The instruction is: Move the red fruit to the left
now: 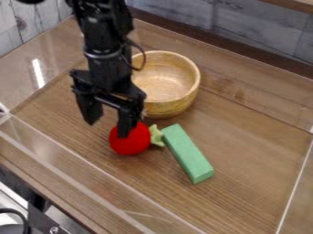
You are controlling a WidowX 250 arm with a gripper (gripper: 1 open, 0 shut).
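Black gripper point(108, 116), jaws apart above the small round red fruit point(130, 139) mid-table, should be lowered centred and closed clear of the flat green block point(188, 153).

Red fruit point(131, 142), green leafy stem; green block point(188, 153); pale wooden bowl point(169, 82); black gripper point(109, 113); brown wood-grain table point(244, 137).

Red fruit point(131, 141): small, round, bright red, with a green leafy stem pointing right. It is sitting on the wooden surface near the front, its upper part being hidden, its stem side lying just beside a neighbouring object.
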